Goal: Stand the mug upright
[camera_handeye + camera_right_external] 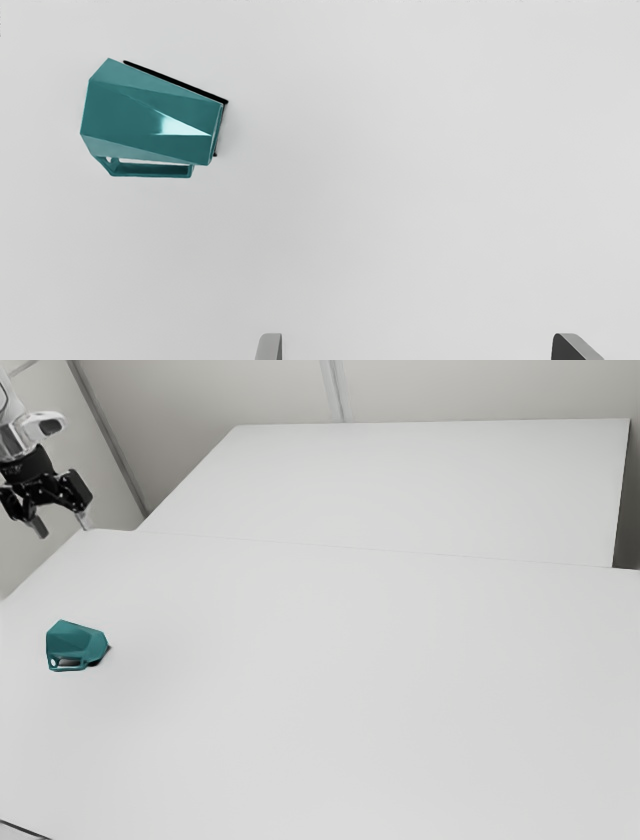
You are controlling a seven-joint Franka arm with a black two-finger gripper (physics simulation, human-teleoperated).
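Observation:
High at the exterior view's upper left, the black gripper [63, 528] hangs with its two fingers spread and nothing between them. A teal faceted mug [74, 641] lies on its side on the white table, apart from the gripper and nearer the camera. In the wrist view the mug [150, 120] shows its handle along one side, with its narrower end toward the middle of the picture; its inside is hidden. The open gripper [417, 345] has both fingertips well away from the mug.
The white table [380, 680] extends broadly toward the exterior view's right. Behind it stands a large white panel or surface [420, 490], with pale walls [480, 390] further back. A dark line [25, 830] crosses the exterior view's lower left corner.

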